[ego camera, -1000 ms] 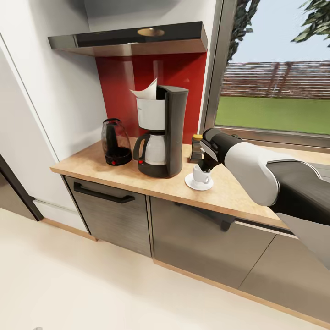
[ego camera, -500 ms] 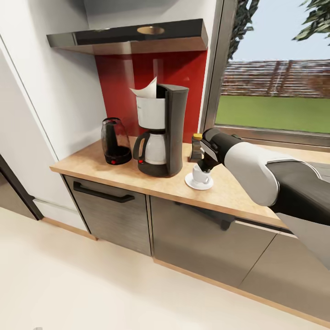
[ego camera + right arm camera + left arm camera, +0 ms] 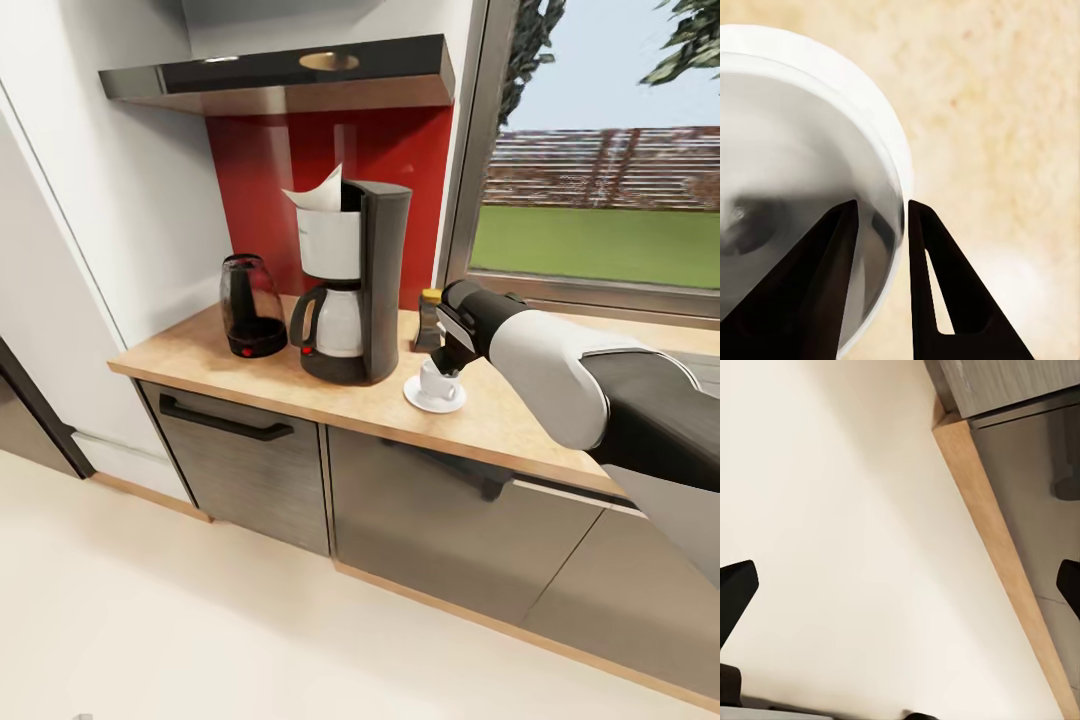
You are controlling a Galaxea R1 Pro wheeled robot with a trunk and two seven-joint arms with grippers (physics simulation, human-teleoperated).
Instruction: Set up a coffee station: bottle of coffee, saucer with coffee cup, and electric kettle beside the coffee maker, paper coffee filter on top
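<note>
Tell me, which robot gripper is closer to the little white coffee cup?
Right. The right gripper pinches the small white ceramic coffee cup at its rim, on the white saucer. The left gripper hangs open over pale floor, away from it.

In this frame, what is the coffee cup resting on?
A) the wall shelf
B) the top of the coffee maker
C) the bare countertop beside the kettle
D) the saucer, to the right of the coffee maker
D: the coffee cup sits on the saucer just right of the coffee maker, with the right pincer straddling its rim.
</note>
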